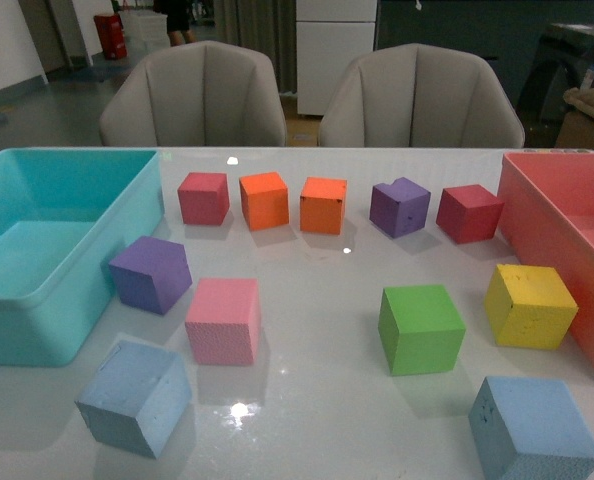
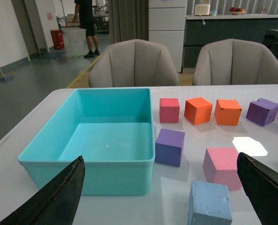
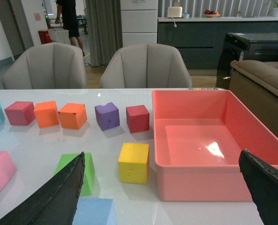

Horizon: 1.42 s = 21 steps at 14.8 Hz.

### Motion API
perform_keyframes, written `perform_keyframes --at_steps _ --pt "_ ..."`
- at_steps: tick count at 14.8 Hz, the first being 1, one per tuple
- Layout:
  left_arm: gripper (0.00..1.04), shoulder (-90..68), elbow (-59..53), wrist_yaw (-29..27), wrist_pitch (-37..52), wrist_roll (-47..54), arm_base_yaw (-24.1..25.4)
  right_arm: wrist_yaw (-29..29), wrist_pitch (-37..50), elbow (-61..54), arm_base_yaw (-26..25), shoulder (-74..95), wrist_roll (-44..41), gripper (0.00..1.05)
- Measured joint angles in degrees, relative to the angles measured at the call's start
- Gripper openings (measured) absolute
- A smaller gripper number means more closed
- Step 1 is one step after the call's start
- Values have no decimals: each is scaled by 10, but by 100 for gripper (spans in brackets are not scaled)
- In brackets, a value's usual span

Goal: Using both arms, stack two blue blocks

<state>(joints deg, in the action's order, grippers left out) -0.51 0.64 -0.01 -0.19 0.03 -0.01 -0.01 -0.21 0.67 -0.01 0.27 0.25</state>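
The white table (image 1: 317, 430) holds a turquoise bin (image 1: 37, 330) at its left edge, a pink bin (image 1: 547, 230) at its right, and the left blue block (image 1: 135, 397) and right blue block (image 1: 532, 430) near its front corners, while the left gripper (image 2: 160, 157) and right gripper (image 3: 161, 153) gape wide, empty.

You've got 2 bins on the table (image 1: 317, 400): left bin (image 1: 27, 330) at L edge, right bin (image 1: 547, 225) at R edge. Btwn them at the back, a row of five cubes (image 1: 323, 205). Near-left block (image 1: 135, 397) sits front-L and near-right block (image 1: 532, 428) front-R, well apart. Four more cubes (image 1: 223, 320) lie btwn the row & those two. Two chairs (image 1: 192, 95) stand behind the table.
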Motion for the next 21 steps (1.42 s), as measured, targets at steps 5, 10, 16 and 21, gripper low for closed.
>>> perform_keyframes --at_steps 5,10,16,21 --pt "98 0 0 0 0 0 0 0 0 0 0 0 0 98" --pt "98 0 0 0 0 0 0 -51 -70 24 -20 35 29 98" --pt "98 0 0 0 0 0 0 29 168 256 59 513 56 98" --pt "98 0 0 0 0 0 0 60 115 304 107 834 80 98"
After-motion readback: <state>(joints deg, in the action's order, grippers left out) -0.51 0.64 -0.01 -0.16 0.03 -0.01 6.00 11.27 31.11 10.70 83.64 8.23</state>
